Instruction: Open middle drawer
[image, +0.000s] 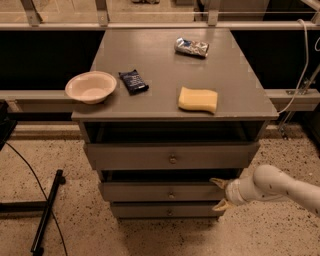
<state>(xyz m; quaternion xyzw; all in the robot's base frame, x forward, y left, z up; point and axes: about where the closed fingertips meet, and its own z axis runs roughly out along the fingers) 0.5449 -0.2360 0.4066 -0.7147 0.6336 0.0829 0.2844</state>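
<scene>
The grey cabinet has three drawers. The middle drawer (145, 191) is the second one, with a flat front and a small round knob (171, 194) at its centre. It stands slightly forward of the lowest drawer (150, 210). My gripper (217, 194) comes in from the right on a white arm (280, 187). It is open, with its two pale fingers spread above and below the right end of the middle drawer's front. It holds nothing.
The top drawer (150, 156) sticks out a little. On the cabinet top (165, 60) lie a white bowl (90, 86), a dark packet (133, 81), a yellow sponge (198, 99) and a silver bag (191, 47). A black stand (47, 212) lies on the floor at left. Cables hang at right.
</scene>
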